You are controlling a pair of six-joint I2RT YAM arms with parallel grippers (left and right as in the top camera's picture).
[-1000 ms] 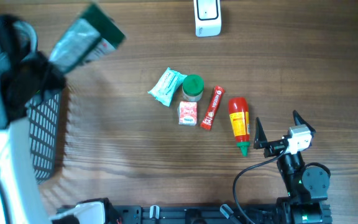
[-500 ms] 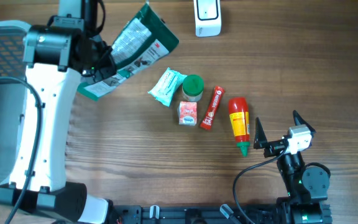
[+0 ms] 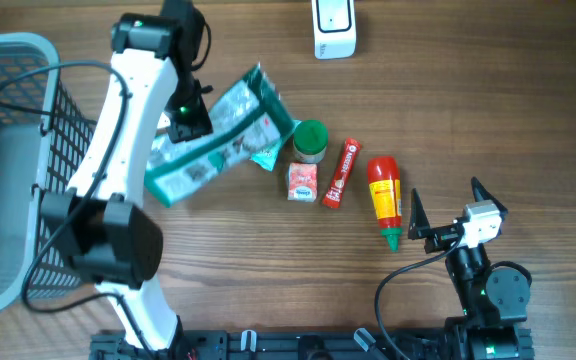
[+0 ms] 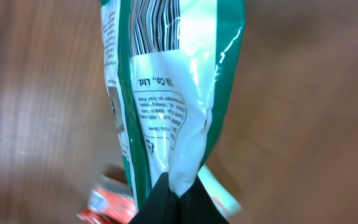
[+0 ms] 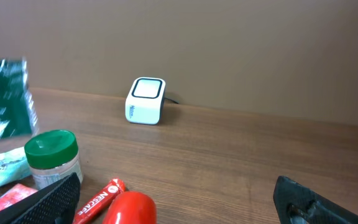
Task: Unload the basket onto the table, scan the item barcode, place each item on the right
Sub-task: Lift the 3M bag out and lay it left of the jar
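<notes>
Clamped on the green-white bag (image 3: 226,142), the left pincer (image 3: 190,120) has swung it from upper left toward centre, lower and nearer the other items; setting it down looks imminent. The right pincer (image 3: 448,203) waits apart, lower right.

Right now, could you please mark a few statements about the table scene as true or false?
1. The left gripper is shut on the green-and-white bag. True.
2. The right gripper holds the red sauce bottle. False: it is open and empty; the bottle lies on the table.
3. The bag rests on the white scanner. False: the scanner stands apart, at the table's far edge.
4. A barcode shows on the bag in the left wrist view. True.
</notes>
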